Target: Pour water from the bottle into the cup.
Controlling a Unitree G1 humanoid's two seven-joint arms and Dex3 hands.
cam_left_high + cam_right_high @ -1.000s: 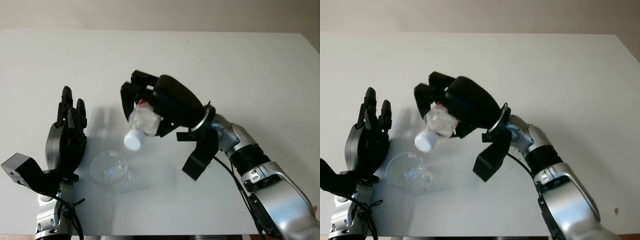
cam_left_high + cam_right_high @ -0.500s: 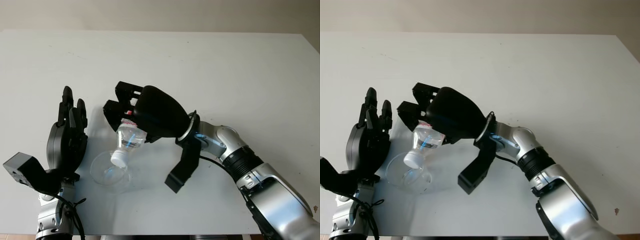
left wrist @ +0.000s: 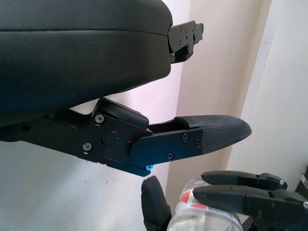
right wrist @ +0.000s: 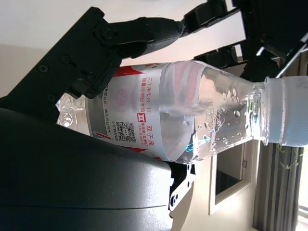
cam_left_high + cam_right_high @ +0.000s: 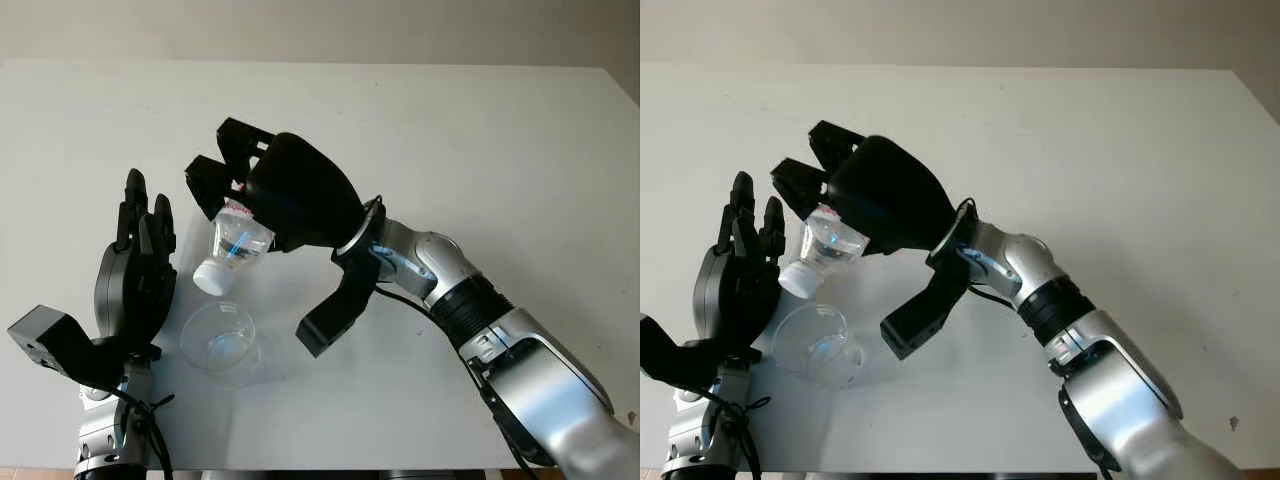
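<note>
Two hands flank the cup (image 5: pixel 220 340): the right hand (image 5: pixel 285 190) grips the bottle (image 5: pixel 230 245) tilted above it, white cap lowest; the left hand (image 5: pixel 135 285), open, stands just beside it.

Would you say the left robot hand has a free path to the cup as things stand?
Probably yes: the left robot hand is open right beside the clear plastic cup, with bare table between; the right robot hand holds the water bottle above it.

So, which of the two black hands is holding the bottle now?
The right hand: its fingers grip the bottle, tilted cap-down above the cup. The left hand is open beside the cup.
</note>
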